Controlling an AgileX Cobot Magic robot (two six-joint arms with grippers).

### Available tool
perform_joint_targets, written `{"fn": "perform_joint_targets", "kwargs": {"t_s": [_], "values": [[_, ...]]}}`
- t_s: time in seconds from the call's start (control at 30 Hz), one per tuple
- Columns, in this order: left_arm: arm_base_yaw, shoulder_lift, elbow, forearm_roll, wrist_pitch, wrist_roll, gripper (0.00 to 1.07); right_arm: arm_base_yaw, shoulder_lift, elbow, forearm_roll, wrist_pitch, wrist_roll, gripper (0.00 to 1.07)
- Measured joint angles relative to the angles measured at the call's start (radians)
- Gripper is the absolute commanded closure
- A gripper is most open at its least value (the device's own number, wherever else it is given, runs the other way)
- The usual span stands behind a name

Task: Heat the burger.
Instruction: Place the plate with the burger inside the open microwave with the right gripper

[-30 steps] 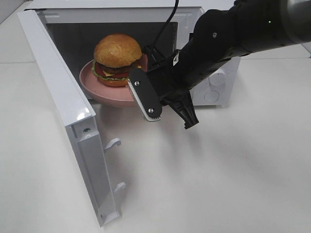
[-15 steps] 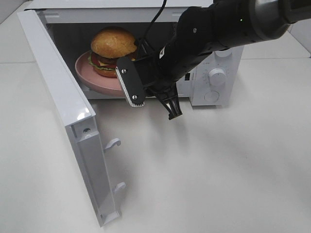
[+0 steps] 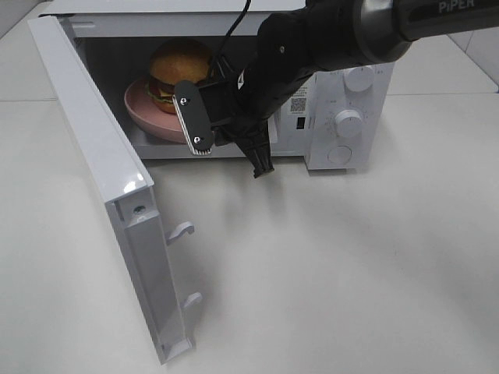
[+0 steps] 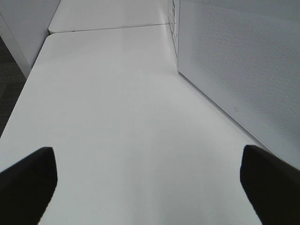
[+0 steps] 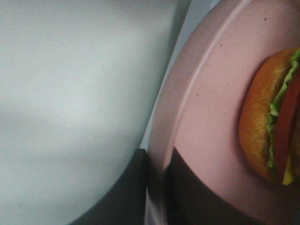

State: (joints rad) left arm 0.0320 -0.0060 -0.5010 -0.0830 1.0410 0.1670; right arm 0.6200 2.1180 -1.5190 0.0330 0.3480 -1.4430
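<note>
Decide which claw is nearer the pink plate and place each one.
Right. The right claw grips the rim of the pink plate in the microwave's opening; the left claw is open over the table, outside it.

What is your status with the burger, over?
Right hand shut on pink plate rim. Left hand open, over table. Burger on plate, in microwave opening. Door wide open, nothing blocking.
</note>
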Motion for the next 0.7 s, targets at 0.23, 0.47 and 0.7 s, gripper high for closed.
{"fn": "perform_joint_targets", "kwargs": {"t_s": [0.23, 0.47, 0.7], "values": [[0.000, 0.000, 0.000, 0.000, 0.000, 0.000, 0.07, 0.000, 0.063, -0.121, -0.140, 0.059, 0.181, 1.07], [0.000, 0.000, 0.000, 0.000, 0.000, 0.000, 0.07, 0.000, 0.104, -0.170, -0.239, 0.091, 0.307, 1.07], [0.000, 0.000, 0.000, 0.000, 0.000, 0.000, 0.07, 0.000, 0.149, -0.229, -0.296, 0.128, 0.392, 1.07]]}}
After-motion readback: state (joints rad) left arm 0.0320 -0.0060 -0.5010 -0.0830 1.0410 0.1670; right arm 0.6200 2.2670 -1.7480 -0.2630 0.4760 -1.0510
